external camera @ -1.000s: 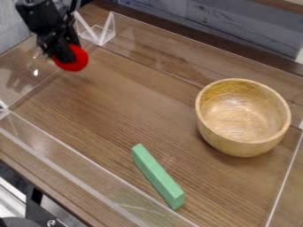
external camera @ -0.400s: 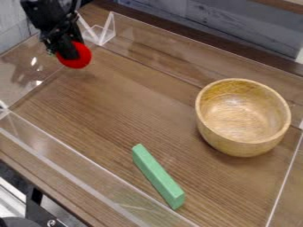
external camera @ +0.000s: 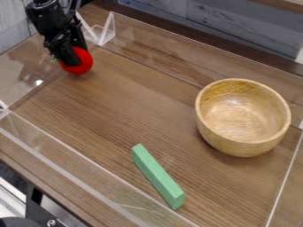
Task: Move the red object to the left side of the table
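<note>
Nearby: green block (external camera: 158, 176) front | wooden bowl (external camera: 243, 115) right | well apart

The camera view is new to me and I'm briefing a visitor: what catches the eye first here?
The small round bright-red toy fruit at the far left of the brown wood-grain table, with the black gripper right over it. Next, the round wooden bowl on the right, then the flat green rectangular block near the front edge.
</note>
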